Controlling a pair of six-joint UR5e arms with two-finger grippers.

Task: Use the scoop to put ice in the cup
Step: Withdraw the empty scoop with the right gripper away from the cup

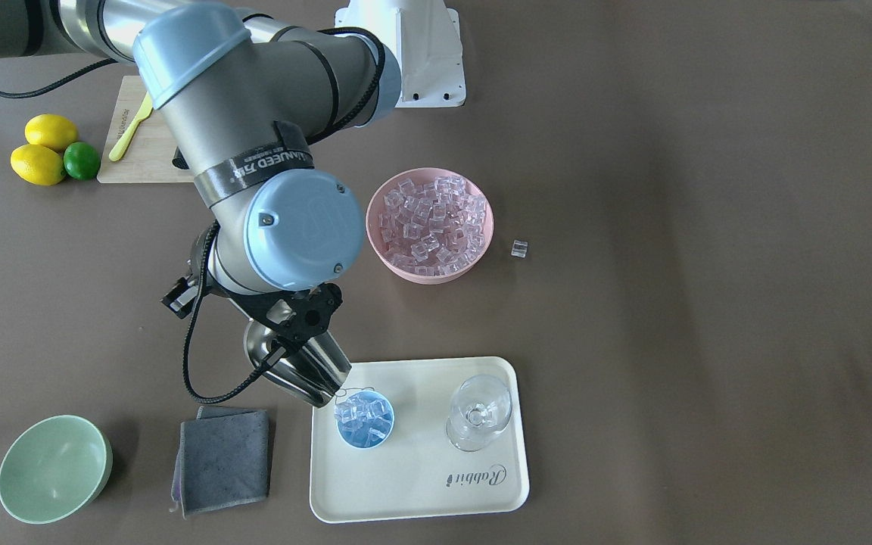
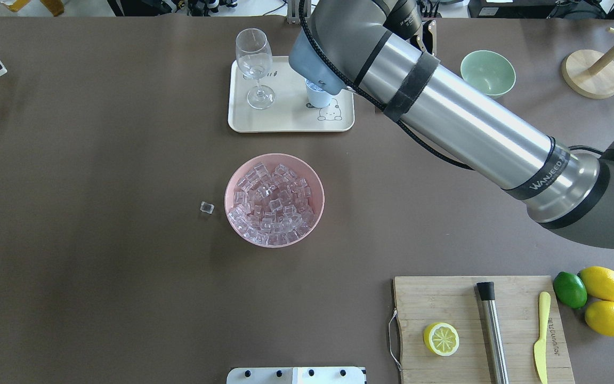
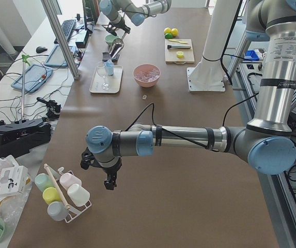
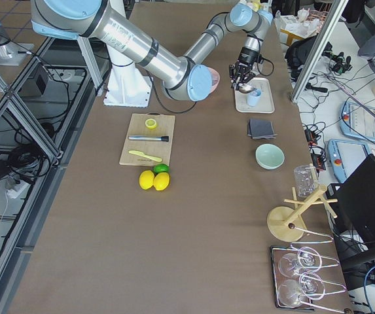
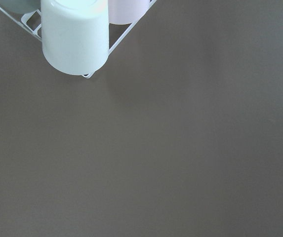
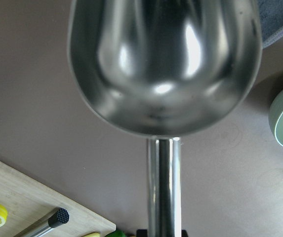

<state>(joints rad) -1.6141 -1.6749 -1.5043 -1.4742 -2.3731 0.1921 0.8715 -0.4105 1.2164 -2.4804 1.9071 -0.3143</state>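
My right gripper [image 1: 290, 331] is shut on the handle of the steel scoop [image 1: 302, 370]. It holds the scoop tilted, with its mouth at the rim of the light-blue cup [image 1: 364, 421]. The cup stands on the cream tray [image 1: 417, 484] and holds several ice cubes. In the right wrist view the scoop's trough [image 6: 163, 64] is empty. The pink bowl [image 1: 430, 225] is full of ice, and one stray cube [image 1: 519, 248] lies on the table beside it. In the overhead view my arm hides most of the cup [image 2: 318, 97]. My left gripper [image 3: 106, 178] hovers far off; I cannot tell whether it is open or shut.
A clear stemmed glass [image 1: 479, 412] stands on the tray next to the cup. A grey cloth [image 1: 224, 458] and a pale green bowl [image 1: 54, 469] lie beside the tray. A cutting board [image 2: 477, 325] holds a lemon half, steel cylinder and yellow knife. A cup rack [image 5: 74, 34] is near my left wrist.
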